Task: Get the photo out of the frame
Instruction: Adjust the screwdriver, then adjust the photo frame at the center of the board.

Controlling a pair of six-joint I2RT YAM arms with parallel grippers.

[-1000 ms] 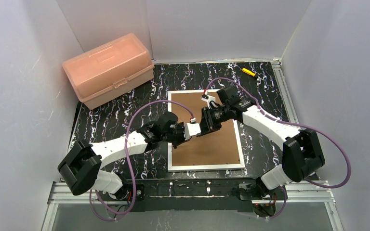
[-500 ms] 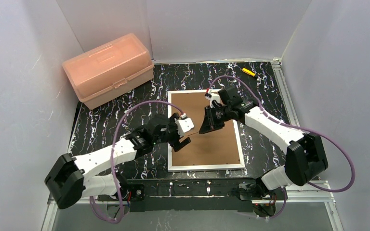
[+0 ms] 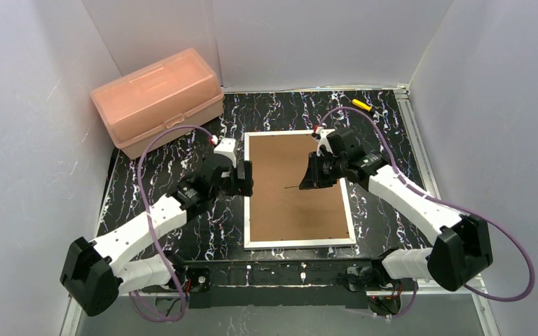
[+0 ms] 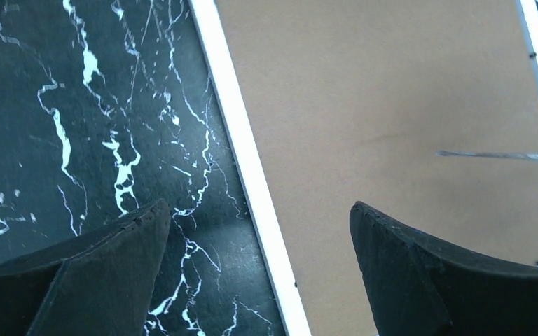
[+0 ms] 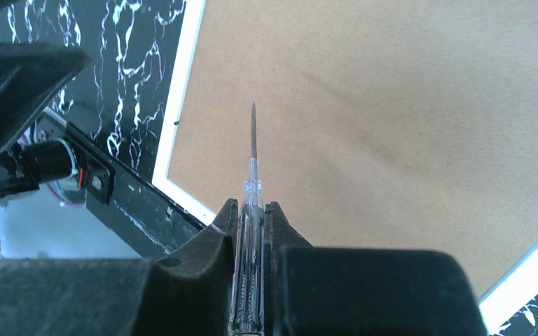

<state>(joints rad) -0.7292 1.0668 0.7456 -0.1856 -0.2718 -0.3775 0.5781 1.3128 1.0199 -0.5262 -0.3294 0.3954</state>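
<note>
The frame (image 3: 280, 157) lies face down on the black marble table, its brown back up inside a narrow white border (image 4: 235, 140). The photo is hidden under the back. My right gripper (image 5: 252, 206) is shut on a clear-handled screwdriver (image 5: 253, 161), whose thin metal tip hovers over the middle of the brown back (image 5: 406, 105). Seen from above, that gripper (image 3: 313, 178) points the screwdriver (image 3: 293, 187) to the left. My left gripper (image 4: 259, 206) is open and empty, straddling the frame's left border, and from above it (image 3: 246, 177) sits at the frame's left edge.
A pink plastic box (image 3: 157, 100) stands shut at the back left. A small yellow-handled tool (image 3: 361, 105) lies at the back right near the wall. White walls enclose the table on three sides. A metal rail (image 3: 280, 274) runs along the near edge.
My left gripper was shut close against the right gripper over the frame; it has opened and pulled away left to the frame's edge. The right gripper keeps the screwdriver and has shifted slightly right.
</note>
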